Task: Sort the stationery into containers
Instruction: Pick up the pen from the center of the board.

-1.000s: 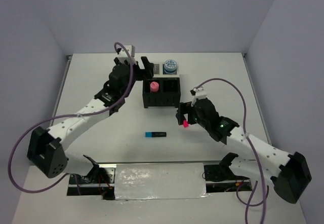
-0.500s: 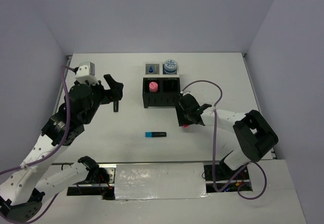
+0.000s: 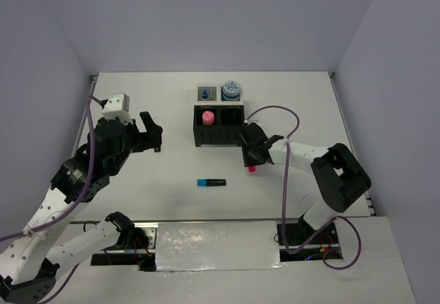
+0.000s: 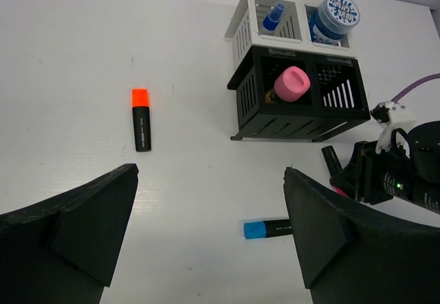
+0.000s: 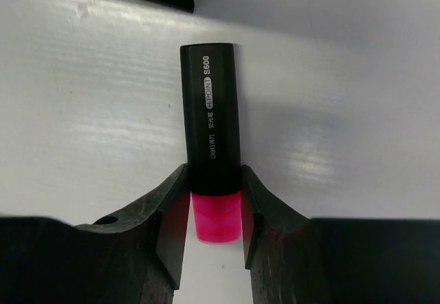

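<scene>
White table [image 3: 309, 104], grey walls behind. Black box [image 3: 218, 133], two compartments, upper centre of the top view; pink marker [image 3: 208, 117] standing in its left compartment, right compartment showing only its slotted wall. Two light grey trays touching the box's far side: left tray [image 3: 205, 88] holding a blue-white pen [image 4: 273, 16], right tray [image 3: 232, 98] holding a blue-white patterned roll [image 3: 232, 87]. Orange-capped highlighter [image 4: 141, 118] lying loose, left of the box in the left wrist view. Blue-capped highlighter [image 3: 210, 181] lying loose, below the box. Pink-red-capped highlighter [image 5: 212, 132] on the table at the box's lower right corner, pinched between the right gripper [image 5: 213, 173] fingers. Left gripper [image 4: 210, 173] raised at centre left, fingers spread wide, holding nothing.
</scene>
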`<act>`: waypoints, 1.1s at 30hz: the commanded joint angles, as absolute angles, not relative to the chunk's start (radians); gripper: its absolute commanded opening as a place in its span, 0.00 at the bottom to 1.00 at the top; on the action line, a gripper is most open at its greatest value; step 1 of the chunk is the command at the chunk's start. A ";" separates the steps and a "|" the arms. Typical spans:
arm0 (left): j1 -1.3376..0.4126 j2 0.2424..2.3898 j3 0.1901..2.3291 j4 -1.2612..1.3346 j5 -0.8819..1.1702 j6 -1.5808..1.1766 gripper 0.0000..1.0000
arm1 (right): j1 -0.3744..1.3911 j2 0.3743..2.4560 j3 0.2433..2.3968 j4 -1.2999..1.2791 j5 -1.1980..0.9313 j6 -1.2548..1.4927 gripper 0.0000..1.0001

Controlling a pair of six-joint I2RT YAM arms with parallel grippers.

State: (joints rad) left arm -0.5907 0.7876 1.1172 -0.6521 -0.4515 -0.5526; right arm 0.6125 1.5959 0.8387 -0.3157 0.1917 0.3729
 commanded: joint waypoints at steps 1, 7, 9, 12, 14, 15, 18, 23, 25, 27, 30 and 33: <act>-0.589 0.785 1.146 -0.638 -0.422 -0.546 0.99 | 0.612 1.517 0.798 -0.340 0.172 0.425 0.00; -0.591 0.804 1.076 -0.508 -0.155 -0.613 0.99 | 0.626 1.258 0.719 -0.382 0.195 0.477 0.00; -0.592 0.818 1.005 -0.356 -0.009 -0.669 0.99 | 0.679 1.137 0.707 -0.379 0.198 0.497 0.00; -0.600 0.857 0.925 -0.095 0.113 -0.785 0.99 | 0.791 0.999 0.684 -0.278 0.167 0.511 0.00; -0.618 0.902 0.864 0.038 0.167 -0.871 0.99 | 0.854 0.939 0.651 -0.158 0.172 0.517 0.00; -0.627 0.917 0.848 0.142 0.175 -0.893 0.98 | 0.873 0.902 0.647 -0.135 0.176 0.525 0.00; -0.685 0.985 0.868 0.204 0.161 -0.920 0.96 | 0.946 0.849 0.644 -0.085 0.219 0.541 0.00; -0.744 1.063 0.913 0.176 0.103 -0.902 0.93 | 0.974 0.802 0.646 -0.026 0.221 0.538 0.00; -0.753 1.091 0.917 0.183 0.107 -0.897 0.91 | 0.980 0.799 0.647 -0.006 0.212 0.535 0.00; -0.767 1.114 0.916 0.186 0.109 -0.896 0.89 | 0.986 0.807 0.655 -0.005 0.207 0.532 0.00; -0.776 1.135 0.913 0.201 0.113 -0.900 0.86 | 1.002 0.802 0.660 -0.003 0.215 0.526 0.00; -0.781 1.153 0.919 0.195 0.117 -0.899 0.79 | 1.011 0.805 0.672 -0.005 0.222 0.520 0.00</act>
